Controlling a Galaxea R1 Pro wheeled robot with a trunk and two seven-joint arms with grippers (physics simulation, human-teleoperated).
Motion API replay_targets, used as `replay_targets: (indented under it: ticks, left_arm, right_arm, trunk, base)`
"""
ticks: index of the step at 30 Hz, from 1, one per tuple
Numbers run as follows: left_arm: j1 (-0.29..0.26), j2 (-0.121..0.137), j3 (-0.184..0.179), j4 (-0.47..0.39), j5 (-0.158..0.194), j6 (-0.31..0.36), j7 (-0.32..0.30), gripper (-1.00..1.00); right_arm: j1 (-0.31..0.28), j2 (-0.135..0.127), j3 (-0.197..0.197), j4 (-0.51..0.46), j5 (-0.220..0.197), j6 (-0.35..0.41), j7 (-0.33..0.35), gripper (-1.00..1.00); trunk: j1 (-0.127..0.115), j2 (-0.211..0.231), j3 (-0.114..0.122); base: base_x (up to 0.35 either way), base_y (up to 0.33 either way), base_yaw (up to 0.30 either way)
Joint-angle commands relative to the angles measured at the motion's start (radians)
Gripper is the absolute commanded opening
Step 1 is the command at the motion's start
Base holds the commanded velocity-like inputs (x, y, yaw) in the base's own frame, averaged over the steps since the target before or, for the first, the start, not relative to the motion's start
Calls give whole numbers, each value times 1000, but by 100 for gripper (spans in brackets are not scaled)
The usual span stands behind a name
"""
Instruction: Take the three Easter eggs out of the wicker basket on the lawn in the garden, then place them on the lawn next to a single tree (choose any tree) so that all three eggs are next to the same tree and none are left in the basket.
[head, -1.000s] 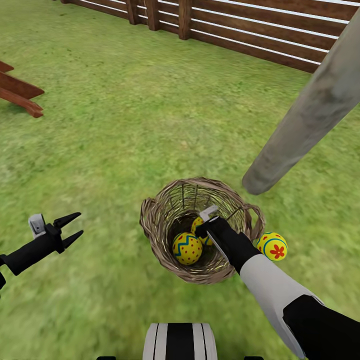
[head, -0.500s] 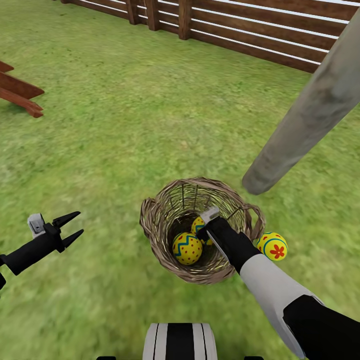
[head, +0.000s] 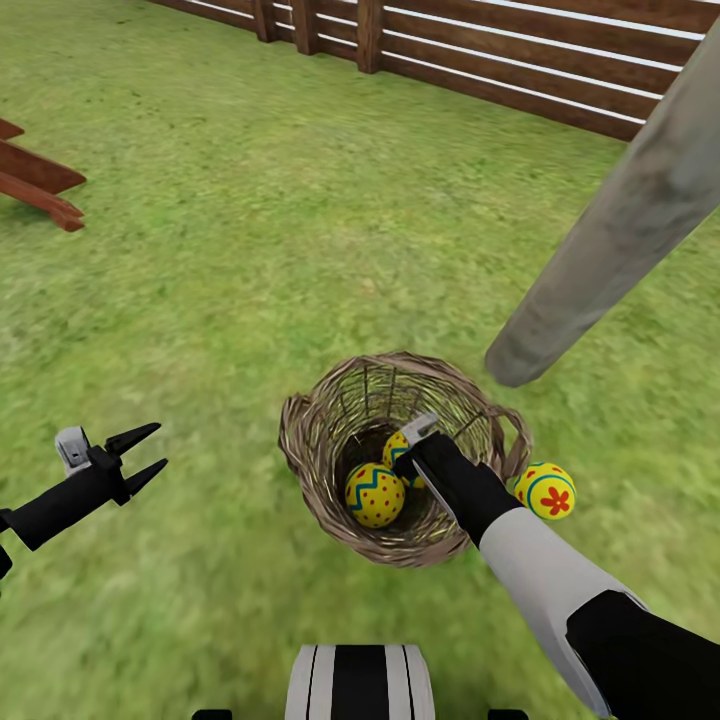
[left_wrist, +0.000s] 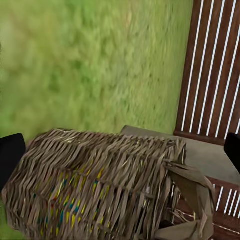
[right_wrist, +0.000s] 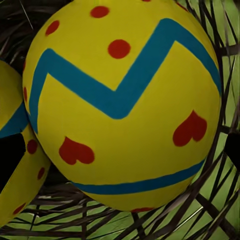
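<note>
The wicker basket (head: 305, 455) stands on the lawn (head: 250, 250), just short of the foot of the grey tree trunk (head: 610, 240). Two Easter eggs lie inside it: one in plain sight (head: 374, 495), one half hidden (head: 396, 446) behind my right gripper (head: 407, 457). That gripper reaches down into the basket and stands open, with the big egg (right_wrist: 120, 100) straight ahead between its fingertips (right_wrist: 10, 160) and the other egg (right_wrist: 17, 170) beside it. A third egg (head: 545, 491) rests on the grass just right of the basket. My left gripper (head: 160, 448) hovers open left of the basket (left_wrist: 100, 185).
A brown slatted wooden fence (head: 520, 70) runs along the back of the lawn. Part of a low wooden frame (head: 35, 190) juts in at the far left. My own base (head: 360, 685) is at the near edge. Open grass stretches left of and beyond the basket.
The whole picture has slid slightly, so the camera has moved a little. Both arms, the basket and the eggs hold their places.
</note>
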Motion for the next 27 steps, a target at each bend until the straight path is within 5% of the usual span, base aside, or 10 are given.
replay_targets:
  ticks: [1,27]
  left_arm:
    - [-1,0,1,0,-9,4,-10,100]
    - [-1,-1,1,0,-10,4,-10,100]
  right_arm:
    - [0,0,3,-1,8,-2,1,100]
    - [0,0,3,-1,10,-66,-2,100]
  trunk:
    - [0,0,-2]
    - [4,-3,-50]
  base:
    - [0,0,0]
    - [0,0,0]
